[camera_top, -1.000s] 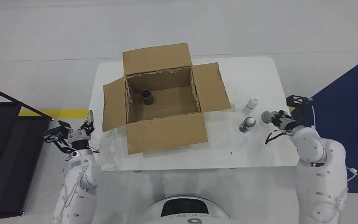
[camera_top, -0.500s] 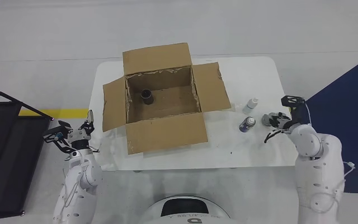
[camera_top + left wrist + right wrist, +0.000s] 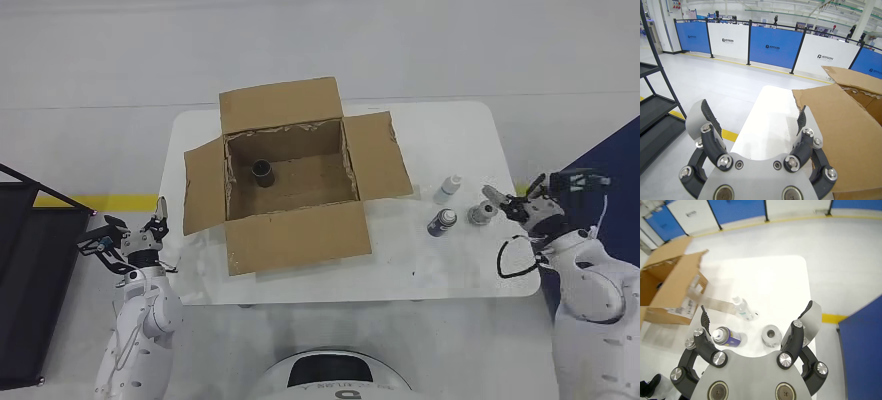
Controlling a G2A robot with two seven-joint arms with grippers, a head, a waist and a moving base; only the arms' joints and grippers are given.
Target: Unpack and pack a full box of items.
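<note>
An open cardboard box point(image 3: 290, 170) stands mid-table with its flaps spread, and a dark cylinder point(image 3: 262, 172) lies inside. Right of it stand a white bottle point(image 3: 450, 186), a blue spray can point(image 3: 442, 221) and a grey roll point(image 3: 482, 212). My right gripper point(image 3: 502, 203) hangs open just right of the roll, holding nothing. In the right wrist view the right gripper point(image 3: 757, 313) sits above the roll point(image 3: 771, 337), the can point(image 3: 727, 336) and the bottle point(image 3: 742, 309). My left gripper point(image 3: 140, 228) stands open off the table's left edge; the left wrist view shows it point(image 3: 755, 111) empty beside the box flap point(image 3: 838, 132).
The white table point(image 3: 450, 140) has bare room behind and in front of the three items. A black shelf rack point(image 3: 655, 106) stands on the floor left of the table. A blue panel point(image 3: 861, 344) stands close to the table's right side.
My right gripper has let go of the grey roll, opened and drawn back to the right. The roll now stands free on the table. The left arm has not moved.
</note>
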